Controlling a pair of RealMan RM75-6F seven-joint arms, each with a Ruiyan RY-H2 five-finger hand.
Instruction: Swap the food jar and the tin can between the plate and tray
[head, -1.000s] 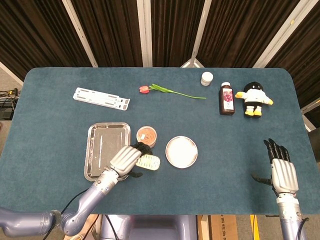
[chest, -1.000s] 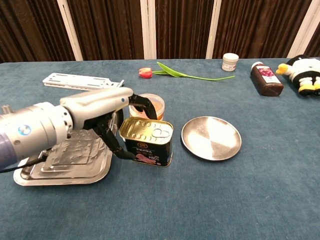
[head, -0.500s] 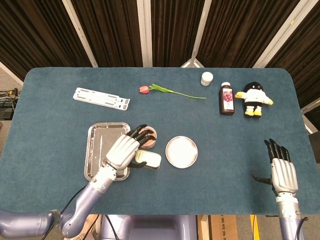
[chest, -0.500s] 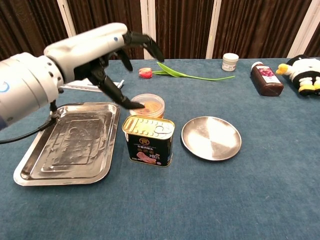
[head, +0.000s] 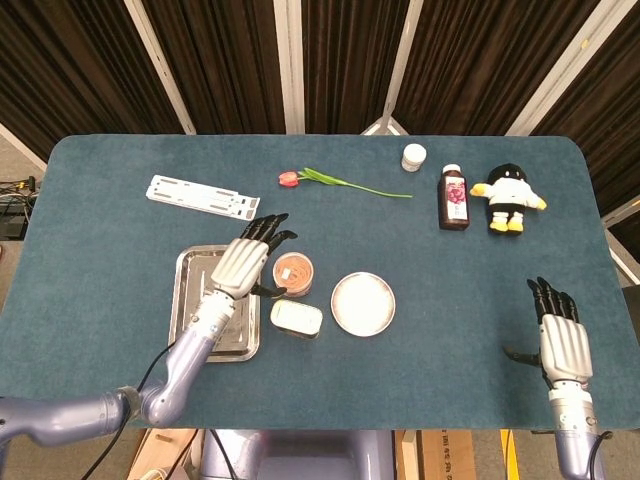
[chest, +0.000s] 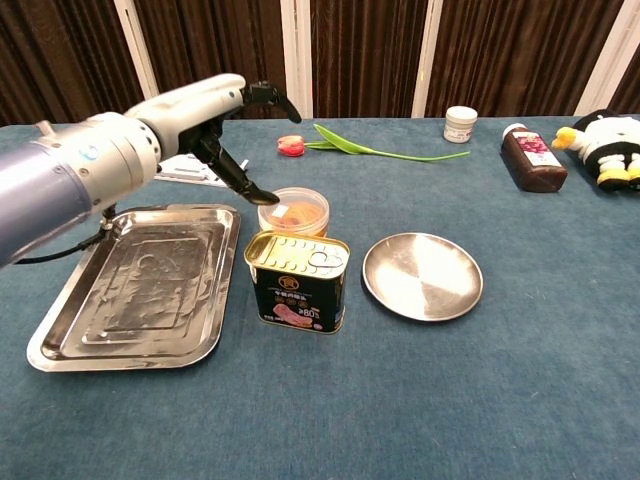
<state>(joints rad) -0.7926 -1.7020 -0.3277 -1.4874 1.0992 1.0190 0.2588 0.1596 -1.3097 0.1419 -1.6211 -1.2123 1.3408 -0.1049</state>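
I am holding my left hand (head: 243, 265) spread and empty above the far right corner of the steel tray (head: 198, 305), its fingers fanned out just left of the food jar (head: 293, 271), which is sitting on the table cloth between the tray and the round metal plate (head: 363, 303). The tin can (chest: 297, 281) is standing upright just near of the jar, also on the cloth and almost touching it, so at this moment neither container is resting in the tray or on the plate, and both of those are lying bare. My right hand (head: 563, 345) is waiting far off at the near right edge of the table, fingers apart and holding nothing. I am judging the next step to be closing on the jar and carrying it to its new place, and the risk lies in the crowding: the can is sitting so close to the jar that fingers wrapping the jar's near side could be nudging the can and tipping it over. The jar looks short and smooth-sided with a lid, so a shallow grasp could be slipping off it. Coming in from the tray side, I could also be catching the tray's raised rim and shifting it.
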